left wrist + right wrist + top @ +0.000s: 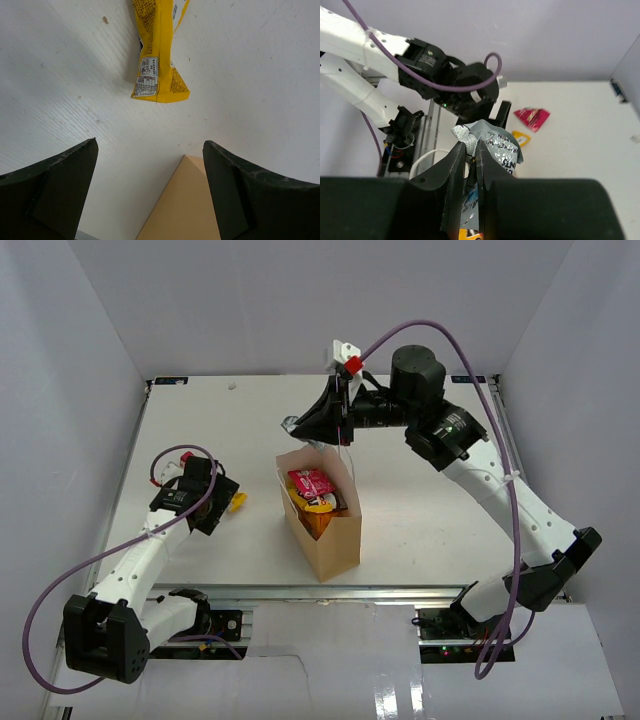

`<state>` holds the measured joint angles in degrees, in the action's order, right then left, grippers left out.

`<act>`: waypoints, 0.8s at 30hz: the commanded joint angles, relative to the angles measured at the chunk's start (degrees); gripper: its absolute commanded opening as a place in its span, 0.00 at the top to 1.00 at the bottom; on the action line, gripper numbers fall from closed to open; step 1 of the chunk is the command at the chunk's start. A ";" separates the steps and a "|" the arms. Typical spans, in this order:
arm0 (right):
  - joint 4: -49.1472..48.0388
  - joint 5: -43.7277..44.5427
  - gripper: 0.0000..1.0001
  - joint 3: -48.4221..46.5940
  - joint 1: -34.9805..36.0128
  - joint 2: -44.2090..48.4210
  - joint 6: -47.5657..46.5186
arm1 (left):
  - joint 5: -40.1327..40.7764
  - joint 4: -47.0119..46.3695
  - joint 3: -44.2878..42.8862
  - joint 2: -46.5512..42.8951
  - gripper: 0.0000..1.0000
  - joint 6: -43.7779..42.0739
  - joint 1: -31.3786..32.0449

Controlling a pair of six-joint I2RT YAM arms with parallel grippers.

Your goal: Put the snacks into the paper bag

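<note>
Silver film, light and probably slippery: the grey packet (496, 150) hung pinched by its edge in the right gripper (471, 152) above the far end of the paper bag (335, 540). The left gripper (150, 145) stood spread just beside the yellow pack (157, 55), left of the bag; its crimped end looked easiest to grip.

A white desk (420, 530) sits boxed in by plain pale grey walls (300, 300) on three sides, a metal rail (330, 592) along its near edge, under even, soft light
</note>
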<state>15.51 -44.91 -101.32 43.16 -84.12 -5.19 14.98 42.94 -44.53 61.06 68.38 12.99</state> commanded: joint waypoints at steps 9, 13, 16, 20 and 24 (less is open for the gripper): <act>0.31 9.75 0.62 12.90 0.00 2.64 0.54 | -4.61 -5.49 1.64 0.81 0.06 -2.55 -4.37; 1.98 9.14 0.32 11.15 -0.09 3.08 -3.33 | -5.75 -7.08 1.03 4.58 0.15 -3.69 -6.14; 4.96 6.68 0.15 6.15 -0.35 3.08 -8.42 | -4.62 -7.43 -1.94 9.93 0.15 -5.09 -6.75; 9.54 2.02 0.09 -0.19 -2.02 2.82 -17.38 | -4.96 -10.58 -5.65 17.94 0.15 -7.82 -7.54; 9.98 -1.13 0.09 -2.13 -7.98 2.99 -17.22 | -6.45 -12.70 -7.93 25.15 0.26 -9.40 -8.51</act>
<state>23.92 -42.26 -101.14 39.03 -82.54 -19.16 9.80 33.34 -49.91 83.59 61.39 5.34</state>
